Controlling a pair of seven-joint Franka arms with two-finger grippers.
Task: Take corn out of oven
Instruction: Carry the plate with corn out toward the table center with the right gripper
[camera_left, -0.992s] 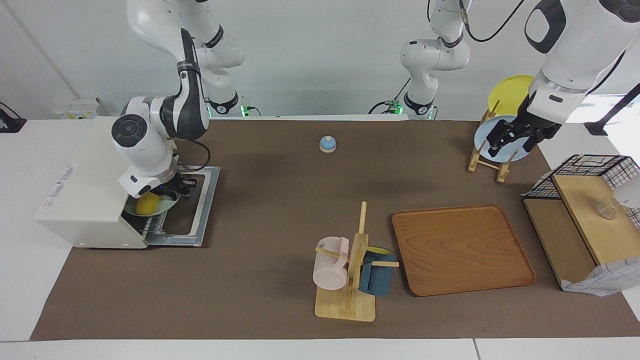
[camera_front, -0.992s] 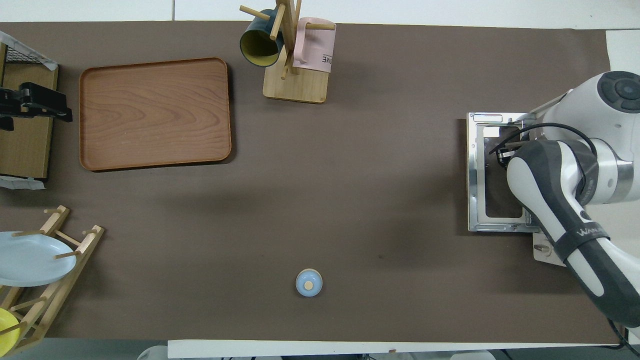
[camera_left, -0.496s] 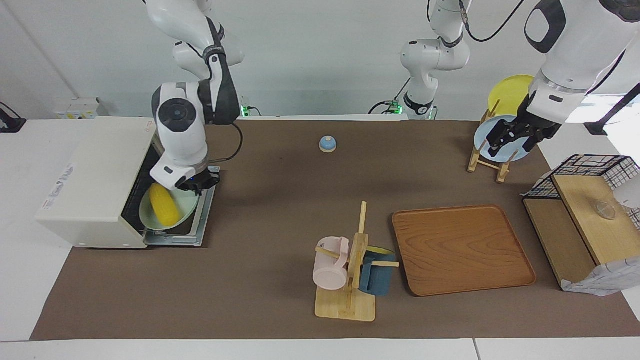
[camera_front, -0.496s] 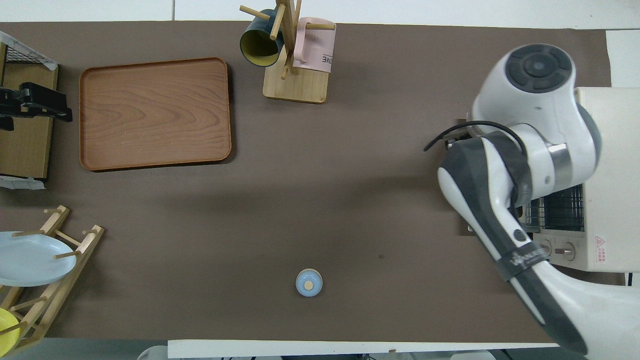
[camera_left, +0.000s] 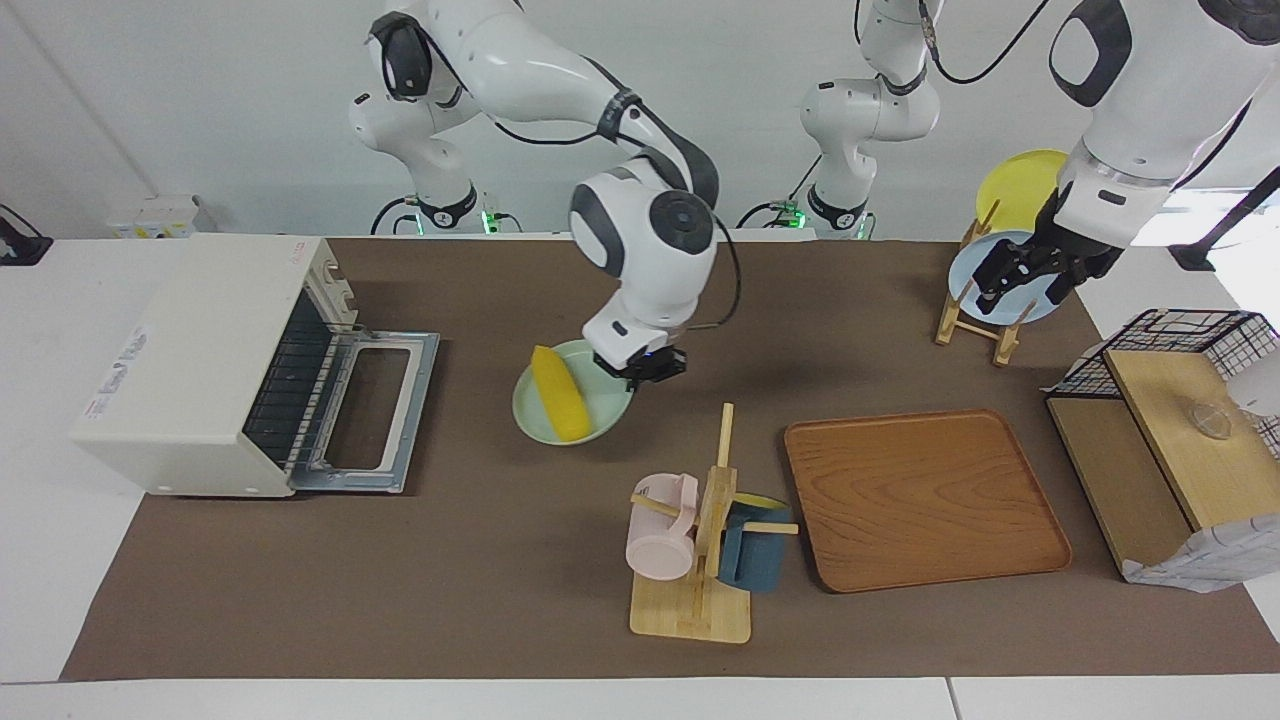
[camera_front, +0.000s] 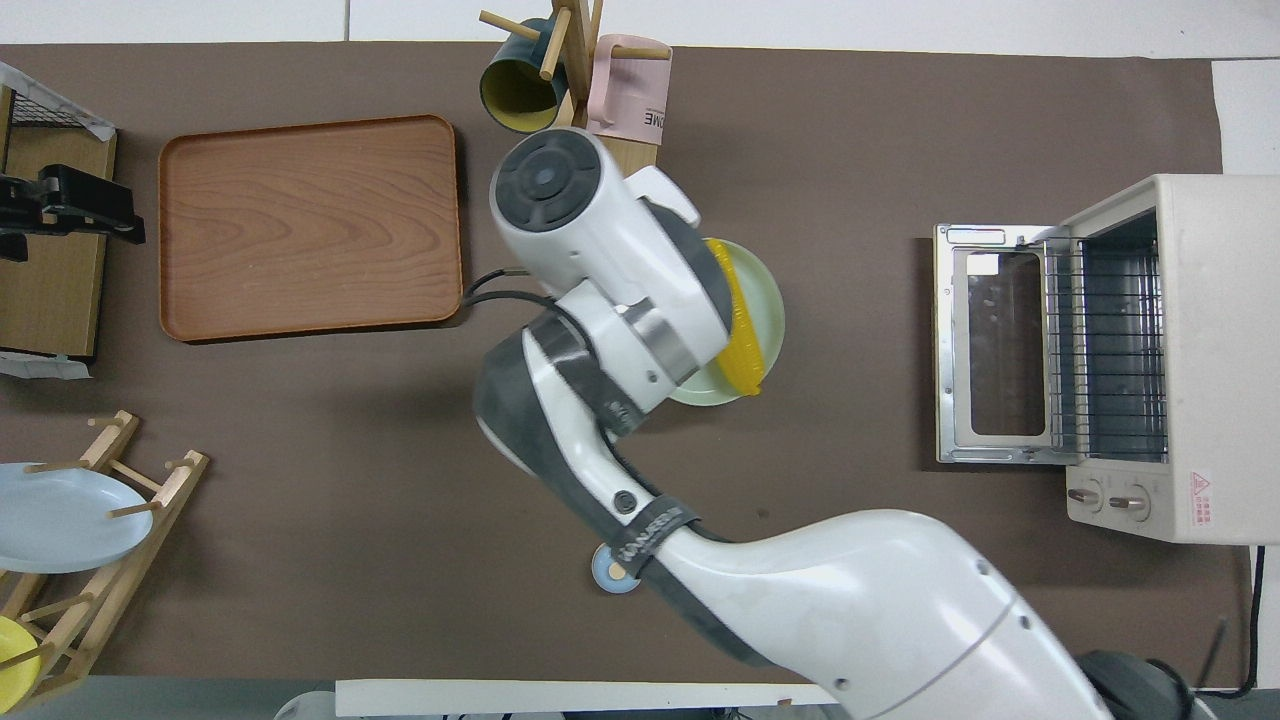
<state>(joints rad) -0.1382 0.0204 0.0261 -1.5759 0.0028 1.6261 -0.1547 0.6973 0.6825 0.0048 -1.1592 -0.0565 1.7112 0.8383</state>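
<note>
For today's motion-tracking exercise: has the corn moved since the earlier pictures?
Yes. The corn, on a green plate gripped by the right gripper, has left the oven and is now out over the mat, toward the wooden tray.

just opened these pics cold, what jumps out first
The right gripper holds the rim of a pale green plate over the middle of the mat, with the corn lying on it. The oven stands at the right arm's end of the table, its door folded down flat and its rack bare. The left gripper waits near the wooden box.
</note>
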